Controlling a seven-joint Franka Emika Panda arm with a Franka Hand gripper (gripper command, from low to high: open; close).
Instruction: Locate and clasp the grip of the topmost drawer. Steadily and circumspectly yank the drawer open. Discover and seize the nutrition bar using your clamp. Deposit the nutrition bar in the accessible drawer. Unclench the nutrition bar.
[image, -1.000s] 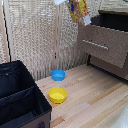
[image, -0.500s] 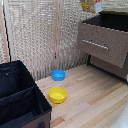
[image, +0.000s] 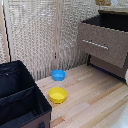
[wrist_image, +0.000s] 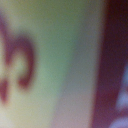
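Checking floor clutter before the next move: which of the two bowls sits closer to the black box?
The yellow bowl. It sits right beside the black box; the blue bowl lies farther back, toward the screen.

blue bowl (image: 58, 75), yellow bowl (image: 57, 94), brown drawer (image: 102, 44)

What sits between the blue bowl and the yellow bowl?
Nothing: in the exterior view, only bare wood floor separates the blue bowl from the yellow bowl.

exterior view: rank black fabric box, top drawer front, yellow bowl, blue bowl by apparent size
1. black fabric box, though nearest the camera
2. topmost drawer front
3. yellow bowl
4. blue bowl, slightly smaller looking, but farther back, so unsure
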